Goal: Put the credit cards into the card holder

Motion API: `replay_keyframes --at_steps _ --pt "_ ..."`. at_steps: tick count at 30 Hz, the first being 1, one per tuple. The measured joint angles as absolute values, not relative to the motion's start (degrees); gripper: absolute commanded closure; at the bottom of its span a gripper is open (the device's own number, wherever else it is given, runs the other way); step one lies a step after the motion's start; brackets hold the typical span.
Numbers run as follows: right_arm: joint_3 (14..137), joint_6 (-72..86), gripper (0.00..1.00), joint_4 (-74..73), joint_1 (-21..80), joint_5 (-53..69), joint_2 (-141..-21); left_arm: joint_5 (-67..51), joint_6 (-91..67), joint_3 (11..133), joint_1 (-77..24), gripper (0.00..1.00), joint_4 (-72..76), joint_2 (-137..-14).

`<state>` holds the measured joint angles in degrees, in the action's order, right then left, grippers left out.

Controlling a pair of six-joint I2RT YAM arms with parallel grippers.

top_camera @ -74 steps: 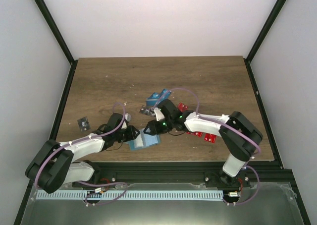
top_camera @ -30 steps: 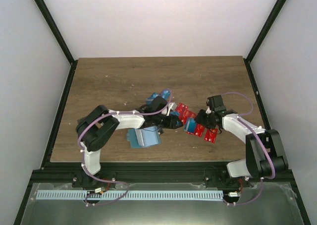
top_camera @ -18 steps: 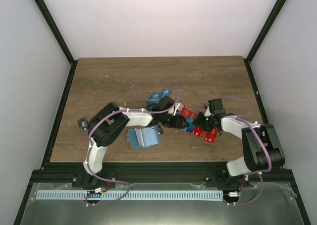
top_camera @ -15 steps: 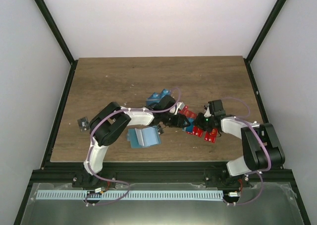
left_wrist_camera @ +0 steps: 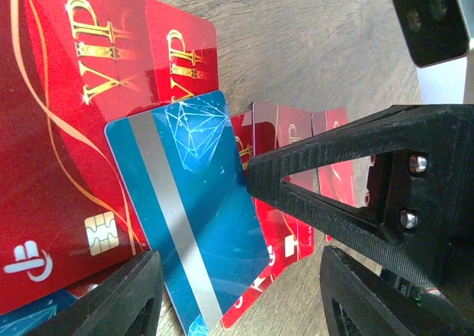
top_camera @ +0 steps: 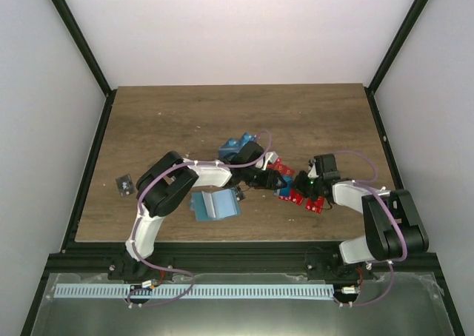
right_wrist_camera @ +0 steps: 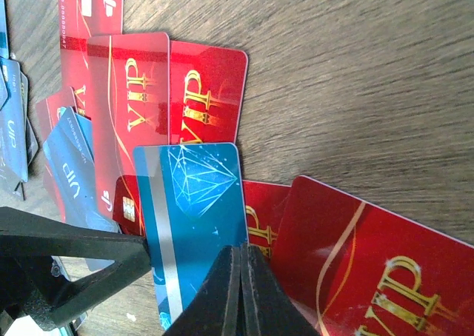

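— Cards (right_wrist_camera: 204, 92): where have they got to?
— Most are in a loose heap on the table (top_camera: 163, 121), right of the middle. The red cards (left_wrist_camera: 67, 129) are fanned out and overlapping. One blue card (right_wrist_camera: 194, 203) with a silver stripe and a diamond lies on top of them. More blue cards (top_camera: 237, 142) sit just behind the heap. A black card (top_camera: 124, 183) lies well off to the left.
— And the holder?
— The holder (top_camera: 215, 204) is flat on the wood near the front edge, left of the heap and apart from both grippers.
— The arms?
— Both reach in over the heap from opposite sides. The left gripper (left_wrist_camera: 238, 258) hangs over the striped blue card with its jaws wide apart. The right gripper (right_wrist_camera: 238, 258) has its jaws pressed together, with the tip right at that card's long edge. I can't tell whether it actually touches.
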<state>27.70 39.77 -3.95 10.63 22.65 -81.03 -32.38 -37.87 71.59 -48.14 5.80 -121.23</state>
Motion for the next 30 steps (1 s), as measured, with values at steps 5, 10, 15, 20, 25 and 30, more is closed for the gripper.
replay_keyframes --at_steps 5,10,15,20,25,30 --pt "27.0 40.2 0.99 -2.7 10.2 23.9 -81.0 -34.3 -40.2 69.9 -47.8 0.41 9.4 -121.2" --pt "26.8 40.4 0.99 -2.4 10.1 24.1 -81.0 -36.1 -43.0 68.1 -47.5 0.44 12.8 -121.2" --pt "26.2 41.0 0.99 -1.8 10.3 25.8 -81.0 -39.2 -46.0 66.6 -48.2 0.48 17.7 -121.1" --pt "26.0 41.3 0.99 -2.0 10.3 26.6 -80.9 -40.1 -48.2 64.9 -48.4 0.47 21.3 -120.4" --pt "26.0 41.1 0.99 -2.7 10.3 27.0 -80.7 -34.3 -45.1 64.9 -48.2 0.42 13.5 -117.1" --pt "26.0 40.9 0.99 -2.8 10.5 29.0 -81.3 -27.2 -41.4 65.2 -48.2 0.39 4.6 -114.0"
